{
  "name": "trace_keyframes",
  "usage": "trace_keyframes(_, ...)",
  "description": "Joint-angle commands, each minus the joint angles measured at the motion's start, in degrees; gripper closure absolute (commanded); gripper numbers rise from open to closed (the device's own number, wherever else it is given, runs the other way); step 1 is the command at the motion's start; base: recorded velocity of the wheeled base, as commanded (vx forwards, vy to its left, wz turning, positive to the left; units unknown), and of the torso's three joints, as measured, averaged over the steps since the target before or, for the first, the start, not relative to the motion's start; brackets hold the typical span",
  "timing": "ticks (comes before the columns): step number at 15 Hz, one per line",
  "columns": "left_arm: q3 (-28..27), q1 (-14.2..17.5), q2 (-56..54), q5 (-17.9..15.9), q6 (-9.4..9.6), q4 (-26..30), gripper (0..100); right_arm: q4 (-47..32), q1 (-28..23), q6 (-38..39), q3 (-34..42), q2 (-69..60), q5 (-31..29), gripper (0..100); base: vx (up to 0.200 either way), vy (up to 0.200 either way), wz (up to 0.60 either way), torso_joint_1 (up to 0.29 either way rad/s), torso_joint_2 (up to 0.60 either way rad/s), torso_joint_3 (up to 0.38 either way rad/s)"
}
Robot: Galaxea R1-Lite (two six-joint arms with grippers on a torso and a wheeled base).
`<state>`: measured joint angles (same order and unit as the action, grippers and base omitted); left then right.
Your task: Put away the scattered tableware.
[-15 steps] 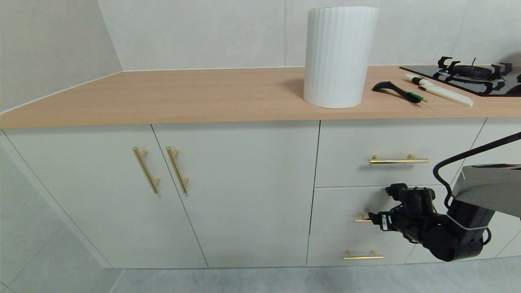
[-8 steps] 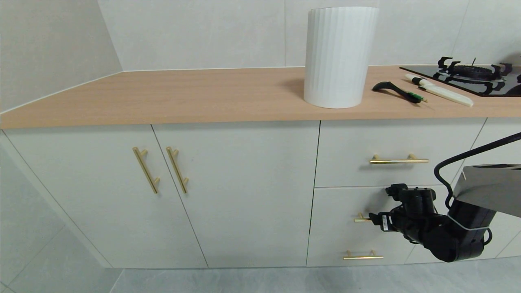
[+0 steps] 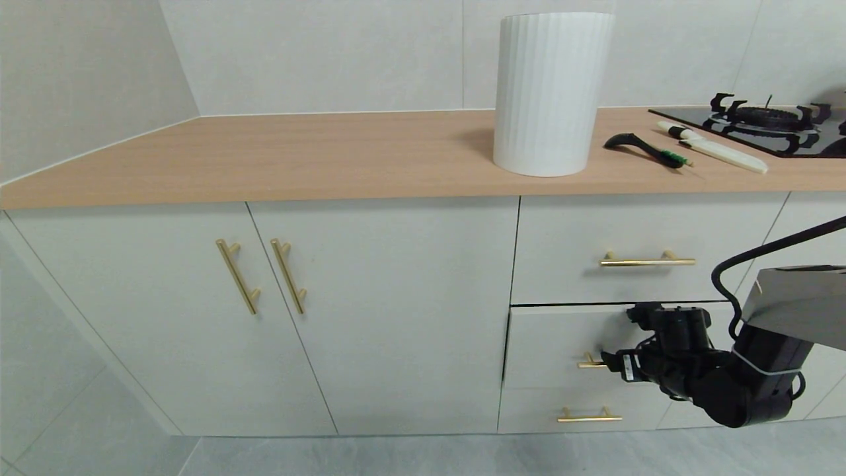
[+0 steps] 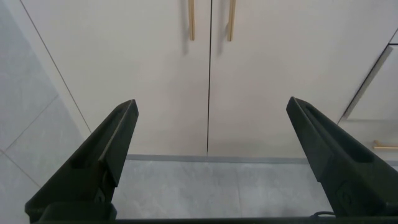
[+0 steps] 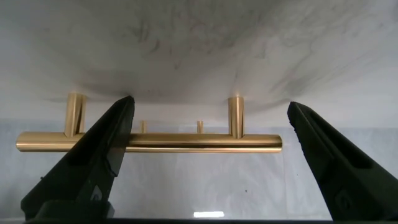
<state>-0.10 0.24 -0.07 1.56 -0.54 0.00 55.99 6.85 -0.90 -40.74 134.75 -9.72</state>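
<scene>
**One drawer open a crack**

The right gripper (image 3: 603,361) is down low at the front of the middle drawer (image 3: 555,337). Its two black fingers (image 5: 106,155) are wide apart, and nothing is pinched between them. The drawer's gold handle (image 5: 186,142) runs sideways right in front of the gripper. It is very close, crossing the space between the two fingers and going on behind one of them. I cannot tell if a finger touches it. The middle drawer sticks out a little, with a thin dark gap along its top edge.

Just above the right gripper is the top drawer (image 3: 575,228), shut, with a long gold bar (image 3: 648,262). Just below the gripper is the bottom drawer (image 3: 529,410) with a short gold bar (image 3: 589,417).

The tableware is high above the right gripper, lying on the wooden countertop (image 3: 297,155). A black spoon (image 3: 644,149) with a bit of green on it lies there. A white knife (image 3: 720,153) lies just beside it, farther to the robot's right. Past the knife is a black stove (image 3: 760,122). A tall white tub (image 3: 547,92) with ribs stands upright on the countertop, up and a little to the left of the gripper.

The left gripper (image 4: 212,102) has its own fingers (image 4: 106,155) wide apart too and holds nothing. In front of it are two pale cupboard doors (image 4: 149,74), shut, side by side. The grey floor (image 4: 211,186) lies under them.
</scene>
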Motion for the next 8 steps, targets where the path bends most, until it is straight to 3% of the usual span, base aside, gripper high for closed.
trace_keyframes(1,0.01,0.02,0.07,0.02,0.01,0.00,0,-5.54,1.41,-0.24,3.04,-9.77,0.84,0,0.000,0.000,0.00,0.000,0.00,0.000)
trace_keyframes(3,0.01,0.02,0.07,0.02,-0.08,0.00,0,-19.87,2.03,-0.24,2.77,-21.55,4.35,0,0.000,0.000,0.00,0.000,0.00,0.000)
trace_keyframes(4,0.01,0.02,0.07,0.02,0.01,0.00,0,-31.82,2.11,-0.24,0.93,-31.40,8.13,0,0.000,0.000,0.00,0.000,0.00,0.000)
trace_keyframes(5,0.01,0.02,0.07,0.02,0.01,0.00,0,-37.71,2.11,-0.24,-0.57,-35.97,9.10,0,0.000,0.000,0.00,0.000,0.00,0.000)
trace_keyframes(6,0.01,0.02,0.07,0.02,0.01,0.00,0,-48.61,2.11,-0.15,-4.17,-44.32,9.54,0,0.000,0.000,0.00,0.000,0.00,0.000)
trace_keyframes(8,0.01,0.02,0.07,0.02,0.01,0.00,0,-58.98,2.11,0.02,-8.48,-50.82,9.89,0,0.000,0.000,0.00,0.000,0.00,0.000)
